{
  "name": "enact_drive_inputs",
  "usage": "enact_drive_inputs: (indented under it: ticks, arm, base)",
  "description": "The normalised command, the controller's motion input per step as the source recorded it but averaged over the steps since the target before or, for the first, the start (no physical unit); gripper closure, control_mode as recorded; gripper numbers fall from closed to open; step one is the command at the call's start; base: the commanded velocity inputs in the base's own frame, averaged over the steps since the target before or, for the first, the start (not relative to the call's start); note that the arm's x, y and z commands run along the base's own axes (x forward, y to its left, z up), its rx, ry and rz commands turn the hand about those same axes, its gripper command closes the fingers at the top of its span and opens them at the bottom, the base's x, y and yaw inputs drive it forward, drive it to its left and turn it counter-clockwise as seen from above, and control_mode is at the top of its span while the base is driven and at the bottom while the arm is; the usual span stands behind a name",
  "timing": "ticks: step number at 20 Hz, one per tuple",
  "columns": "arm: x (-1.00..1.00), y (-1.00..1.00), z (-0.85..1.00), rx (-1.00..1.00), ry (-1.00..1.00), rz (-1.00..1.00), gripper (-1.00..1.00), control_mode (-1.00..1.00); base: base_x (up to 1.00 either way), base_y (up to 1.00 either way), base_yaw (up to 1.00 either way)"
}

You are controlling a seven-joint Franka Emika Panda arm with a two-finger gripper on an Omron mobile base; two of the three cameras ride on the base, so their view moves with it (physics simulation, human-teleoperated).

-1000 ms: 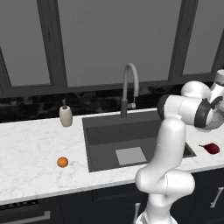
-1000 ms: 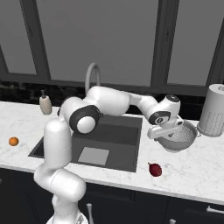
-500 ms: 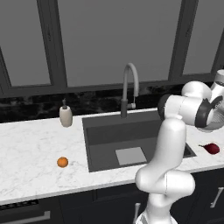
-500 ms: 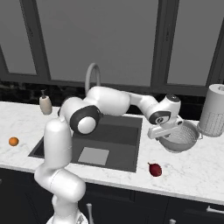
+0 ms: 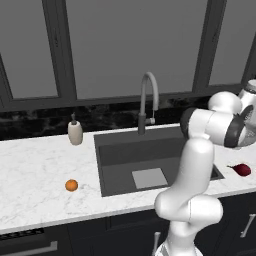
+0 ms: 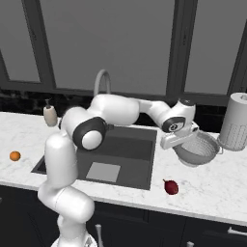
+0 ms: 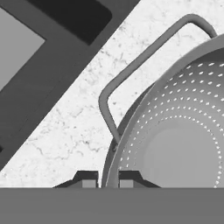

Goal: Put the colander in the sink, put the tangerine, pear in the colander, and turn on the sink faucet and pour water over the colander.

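The colander (image 6: 198, 149) is a silvery perforated bowl on the counter just right of the sink (image 6: 116, 152). My gripper (image 7: 107, 178) is shut on its rim beside the wire handle (image 7: 131, 74), one finger (image 7: 87, 178) outside and the other inside. In the right base view the gripper (image 6: 179, 143) sits at the colander's left edge. The dark red pear (image 6: 170, 187) lies near the counter's front edge, also seen as the pear (image 5: 242, 170) in the left base view. The orange tangerine (image 5: 71, 185) rests left of the sink (image 5: 150, 160). The faucet (image 5: 147, 100) stands behind the basin, with no water running.
A beige soap dispenser (image 5: 75, 132) stands at the back left of the counter. A pale perforated canister (image 6: 236, 123) stands right of the colander. Dark windows and a black backsplash run behind the counter.
The gripper's fingers have closed onto the colander's rim. The arm has shifted slightly; the fruits stay where they were.
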Motion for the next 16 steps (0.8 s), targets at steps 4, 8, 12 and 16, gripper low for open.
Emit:
enact_drive_inputs:
  ticks: [4,8,12,16]
  arm:
    - [-0.37,0.33,0.79,-0.03,-0.06,0.21,1.0,-1.0]
    - [-0.6,0.65,0.72,-0.01,-0.12,0.26,1.0,-1.0]
    - [-0.58,0.76,0.49,0.0,-0.11,0.34,1.0,-1.0]
    - [-0.42,0.58,0.21,-0.01,-0.1,0.42,1.0,-1.0]
  base:
    - [0.0,0.0,0.0]
    - [0.0,0.0,0.0]
    - [0.0,0.0,0.0]
    - [0.0,0.0,0.0]
